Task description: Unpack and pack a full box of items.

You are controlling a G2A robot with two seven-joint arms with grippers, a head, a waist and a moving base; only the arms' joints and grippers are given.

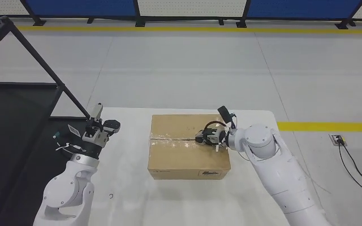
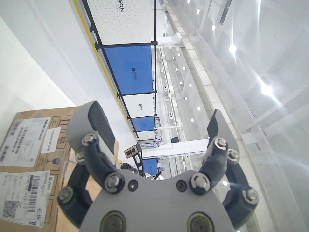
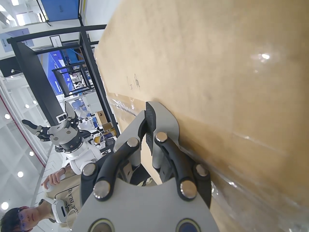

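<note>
My left gripper point(image 1: 103, 118) stands at the left of the frame, pointing upward, its fingers point(image 2: 101, 124) spread wide. My right arm point(image 1: 283, 169) enters from the lower right. The right gripper point(image 1: 202, 137) sits near the centre, its pads pressed together.

The white tabletop point(image 1: 130, 192) carries one closed cardboard box point(image 1: 176, 125), which sits flat close to the far edge and about midway between the left and right edges, its sides roughly square to them. A shiny strip of clear tape point(image 1: 169, 139) runs along the seam of its top flaps, in line with the far edge, and white printed labels point(image 2: 26, 131) are stuck to the face turned toward the left edge. Toward the near left part of the tabletop, well apart from the box, lies a small ring-shaped speck point(image 1: 111, 196), too small to make out.
</note>
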